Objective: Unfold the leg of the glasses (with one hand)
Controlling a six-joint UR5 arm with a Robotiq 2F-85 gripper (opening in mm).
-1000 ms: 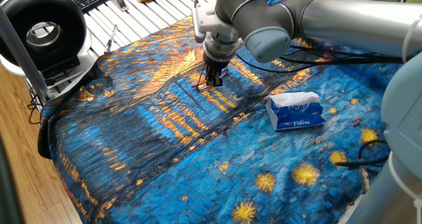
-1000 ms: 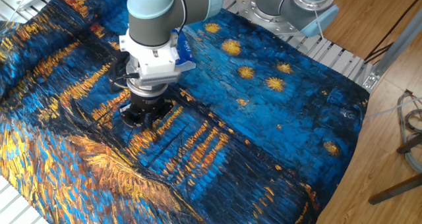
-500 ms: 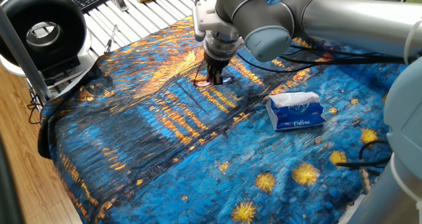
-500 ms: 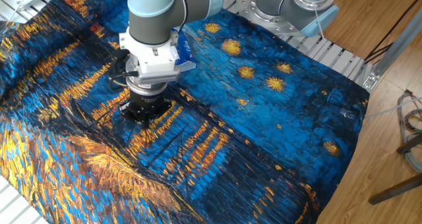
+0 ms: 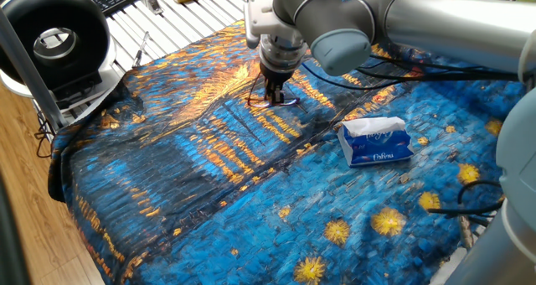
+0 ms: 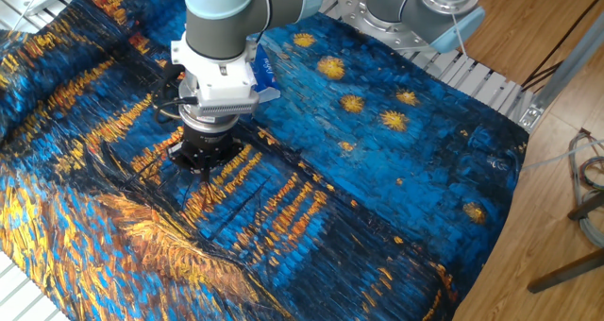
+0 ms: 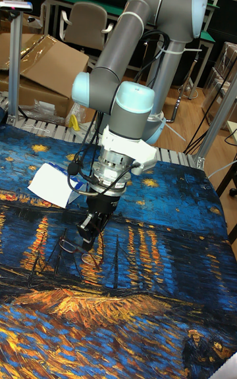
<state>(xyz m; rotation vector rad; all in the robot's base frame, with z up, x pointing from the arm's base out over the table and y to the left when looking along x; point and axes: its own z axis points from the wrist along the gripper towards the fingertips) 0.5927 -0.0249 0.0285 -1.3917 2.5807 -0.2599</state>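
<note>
Lifting slightly, our claw [image 5: 274, 95] rises with the glasses [image 5: 270, 101], fingers pinched on a thin part. We judge the leg is swinging open.

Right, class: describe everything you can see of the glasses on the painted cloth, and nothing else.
The glasses are small, with a thin, dark reddish wire-like frame and clear lenses through which the starry-night tablecloth shows. They hang just above the cloth, directly under the black gripper, whose fingers are at the frame. One thin leg sticks out sideways, another rises slantwise. In the tall fixed view they appear as fine dark loops beside the fingertips. Whether the fingers actually pinch a leg cannot be told.
</note>
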